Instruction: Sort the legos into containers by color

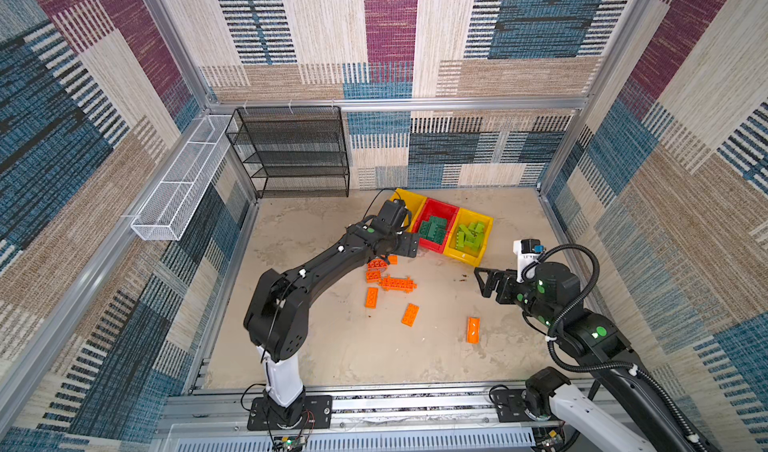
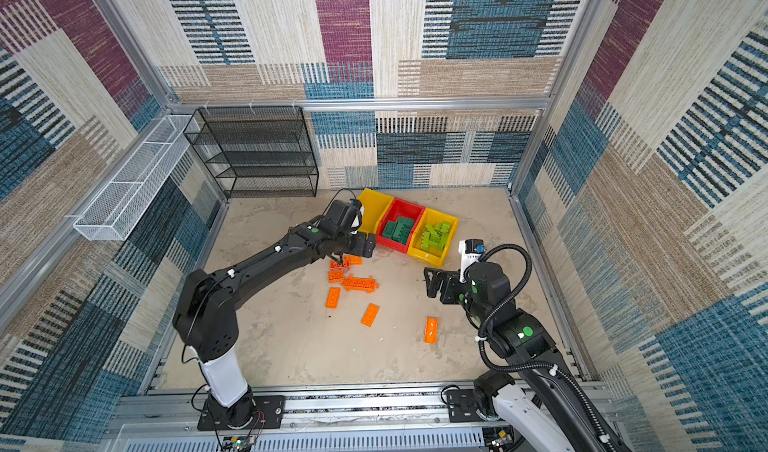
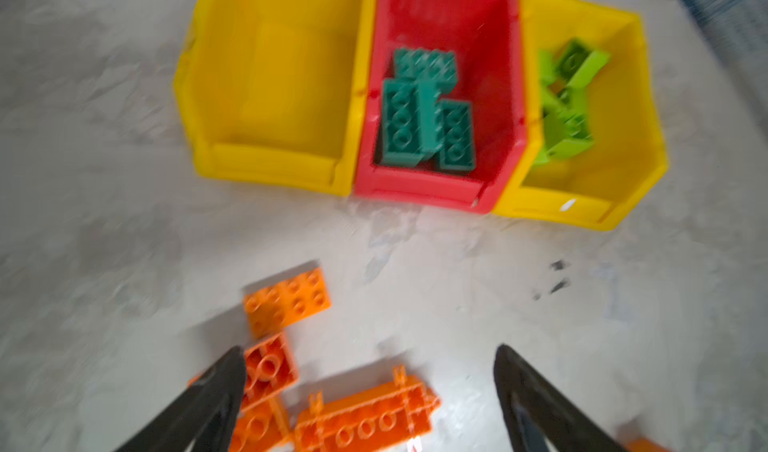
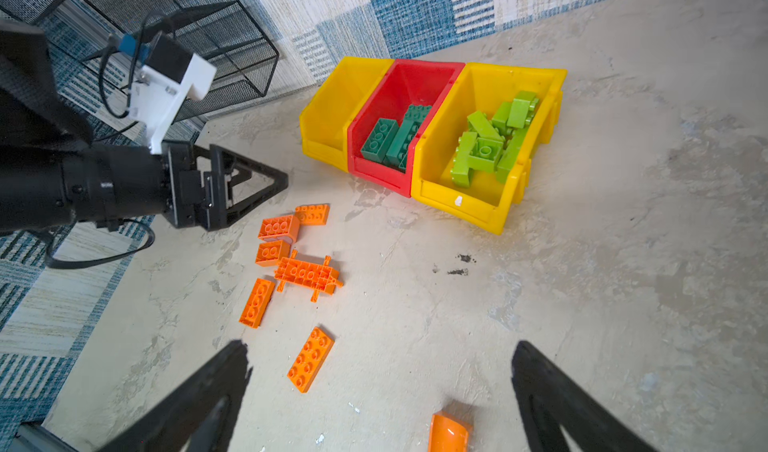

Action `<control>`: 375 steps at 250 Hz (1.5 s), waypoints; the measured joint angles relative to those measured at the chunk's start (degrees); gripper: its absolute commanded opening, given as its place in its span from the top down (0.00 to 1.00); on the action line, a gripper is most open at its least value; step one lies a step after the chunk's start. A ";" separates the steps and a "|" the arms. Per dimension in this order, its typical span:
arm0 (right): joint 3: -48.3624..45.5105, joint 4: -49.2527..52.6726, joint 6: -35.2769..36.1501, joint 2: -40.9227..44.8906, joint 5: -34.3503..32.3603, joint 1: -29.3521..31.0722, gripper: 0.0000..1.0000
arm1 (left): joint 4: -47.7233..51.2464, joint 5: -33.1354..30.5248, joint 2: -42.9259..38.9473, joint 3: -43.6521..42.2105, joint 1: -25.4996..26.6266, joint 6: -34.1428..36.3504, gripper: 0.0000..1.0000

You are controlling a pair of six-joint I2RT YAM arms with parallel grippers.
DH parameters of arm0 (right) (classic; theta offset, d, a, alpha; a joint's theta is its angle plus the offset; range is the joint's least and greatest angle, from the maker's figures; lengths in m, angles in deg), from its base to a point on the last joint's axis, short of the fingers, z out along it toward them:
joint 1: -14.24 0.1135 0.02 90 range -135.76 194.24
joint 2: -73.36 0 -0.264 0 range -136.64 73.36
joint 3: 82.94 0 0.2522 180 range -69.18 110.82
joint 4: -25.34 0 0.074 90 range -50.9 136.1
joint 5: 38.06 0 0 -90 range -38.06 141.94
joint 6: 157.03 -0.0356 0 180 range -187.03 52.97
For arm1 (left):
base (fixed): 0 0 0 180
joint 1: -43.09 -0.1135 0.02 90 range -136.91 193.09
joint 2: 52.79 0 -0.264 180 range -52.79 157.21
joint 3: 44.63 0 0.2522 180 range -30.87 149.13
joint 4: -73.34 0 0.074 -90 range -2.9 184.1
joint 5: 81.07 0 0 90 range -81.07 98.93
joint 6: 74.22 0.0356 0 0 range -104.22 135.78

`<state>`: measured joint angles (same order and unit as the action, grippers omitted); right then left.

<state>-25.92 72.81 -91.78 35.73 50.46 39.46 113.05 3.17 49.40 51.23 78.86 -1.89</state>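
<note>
- The black mesh rack (image 1: 291,150) stands against the back wall, upper left of centre in both top views. The white wire basket (image 1: 183,180) hangs on the side wall further left.
- Your left arm (image 1: 316,271) reaches from the lower left toward the centre.
- The containers (image 1: 463,258) sit in a row just above centre, angled down to the right. The red bin (image 1: 440,209) holds the dark green legos (image 1: 433,229), and the yellow bin (image 1: 489,229) on its right holds the lime legos (image 1: 470,236).
- Your right gripper (image 4: 380,344) sits at mid-right in the top views, fingers spread wide with nothing between them.
- Your left gripper (image 3: 370,350) is above the orange cluster, fingers spread and holding nothing. One finger is just beside a brick, and you cannot tell if it touches.
- The orange legos (image 1: 380,273) lie on the floor at centre. Four are bunched near the bins, two singles (image 1: 410,315) lie lower, and a curved piece (image 1: 473,329) lies lower right.
</note>
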 measured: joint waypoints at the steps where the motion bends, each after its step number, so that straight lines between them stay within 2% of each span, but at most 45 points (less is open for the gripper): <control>1: -0.02 0.00 -0.04 0.00 0.00 0.00 0.00 | -0.04 -0.09 -0.17 -0.33 -0.07 0.00 0.04; 23: -0.39 -0.22 -0.26 0.00 0.66 0.00 0.00 | 0.04 -1.55 -3.76 -7.30 -1.84 -0.26 0.00; 55: -1.31 -0.81 -0.70 0.50 1.49 0.00 0.00 | -0.76 -1.38 -5.68 -12.66 -1.92 -1.20 0.01; 133: -1.66 -1.31 -0.90 2.56 1.97 0.00 0.00 | -1.60 -2.43 0.28 -10.75 -3.28 -1.95 0.01; 201: -1.79 -1.97 -0.85 0.09 1.97 0.00 0.00 | -1.31 -1.18 6.58 -5.60 -4.72 -3.23 0.01; 237: -1.31 -2.56 -0.42 -1.31 1.92 0.00 0.00 | -1.16 0.13 8.72 -4.55 -5.49 -3.93 0.08; 333: -0.48 -3.23 0.66 -1.44 1.29 0.00 0.00 | 0.46 1.44 10.64 -3.89 -5.64 -4.76 0.41; 375: -0.26 -3.17 0.63 -1.31 1.20 0.00 0.00 | 3.10 1.14 10.56 -2.23 -5.64 -4.70 0.48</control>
<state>-26.18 69.65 -91.15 34.42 51.67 39.46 116.16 4.31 59.96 49.00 73.22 -6.59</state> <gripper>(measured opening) 0.995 0.649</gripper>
